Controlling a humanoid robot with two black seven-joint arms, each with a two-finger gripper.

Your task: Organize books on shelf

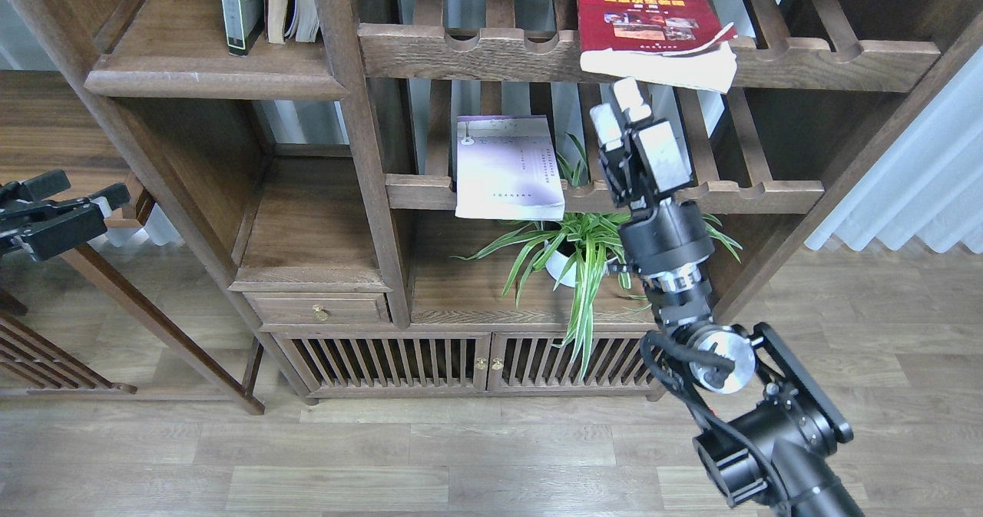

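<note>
A thick red book (651,29) lies flat on the upper slatted rack and overhangs its notched front rail. A pale lavender book (507,167) lies flat on the lower slatted rack and also overhangs. A yellow-green book with a dark grey border (239,6) stands upright on the solid shelf (207,79) at the top left. My right gripper (617,107) points up just under the red book's front edge, with its fingers close together and nothing in them. My left gripper (83,188) is open and empty at the far left, away from the shelves.
More thin books (292,2) stand next to the yellow-green one. A potted spider plant (584,248) sits under the lower rack, behind my right arm. A side table (46,148) stands at the left, and a white curtain (914,179) hangs at the right.
</note>
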